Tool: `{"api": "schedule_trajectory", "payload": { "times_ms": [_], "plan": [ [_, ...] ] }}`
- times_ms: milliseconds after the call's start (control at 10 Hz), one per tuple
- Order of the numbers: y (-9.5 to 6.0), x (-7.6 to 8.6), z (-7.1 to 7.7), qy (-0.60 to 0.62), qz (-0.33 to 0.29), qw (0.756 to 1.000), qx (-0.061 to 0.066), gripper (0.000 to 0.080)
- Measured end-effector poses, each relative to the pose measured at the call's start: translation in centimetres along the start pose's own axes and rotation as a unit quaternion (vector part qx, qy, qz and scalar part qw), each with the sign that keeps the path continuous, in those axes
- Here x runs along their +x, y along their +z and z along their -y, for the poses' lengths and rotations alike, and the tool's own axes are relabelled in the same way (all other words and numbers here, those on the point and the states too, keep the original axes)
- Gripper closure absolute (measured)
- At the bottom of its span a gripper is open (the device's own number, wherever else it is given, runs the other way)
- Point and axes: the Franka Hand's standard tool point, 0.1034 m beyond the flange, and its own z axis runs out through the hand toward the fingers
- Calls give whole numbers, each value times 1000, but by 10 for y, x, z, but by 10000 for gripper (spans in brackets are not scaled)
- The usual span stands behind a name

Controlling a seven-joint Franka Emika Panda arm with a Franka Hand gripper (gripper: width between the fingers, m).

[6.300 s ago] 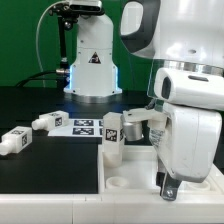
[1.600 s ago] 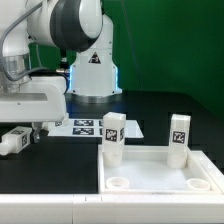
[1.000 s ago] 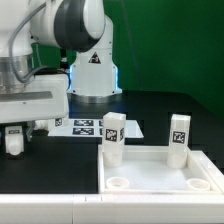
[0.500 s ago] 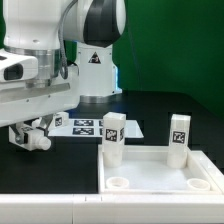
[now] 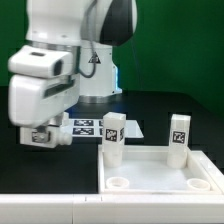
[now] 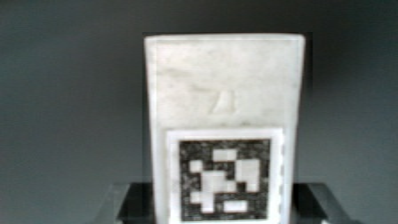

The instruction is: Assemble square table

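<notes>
The white square panel (image 5: 160, 170) lies at the front on the exterior view's right, with two tagged legs standing upright in its far corners (image 5: 112, 137) (image 5: 179, 135). Its two near corner sockets (image 5: 117, 183) (image 5: 200, 183) are open. My gripper (image 5: 42, 136) is on the exterior view's left, shut on a third white leg (image 5: 50, 137) and holding it just above the black table. In the wrist view this leg (image 6: 222, 100) fills the picture with its tag facing the camera, between the dark fingers (image 6: 143, 203). A fourth leg is partly hidden behind the gripper.
The marker board (image 5: 86, 125) lies flat on the table behind the panel, in front of the robot base (image 5: 97, 75). The arm's white body (image 5: 45, 85) covers the exterior view's left part of the table.
The gripper closed on the leg lying at the exterior view's left, lifted it slightly and carried it a little toward the right. The panel and its two legs have not moved.
</notes>
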Motion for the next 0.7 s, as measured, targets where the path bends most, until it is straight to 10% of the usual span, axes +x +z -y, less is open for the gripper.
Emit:
{"api": "schedule_trajectory", "payload": {
  "times_ms": [500, 700],
  "plan": [
    [5, -5, 3, -207, 13, 978, -4, 515],
    [9, -17, 11, -312, 6, 950, 13, 515]
  ]
}}
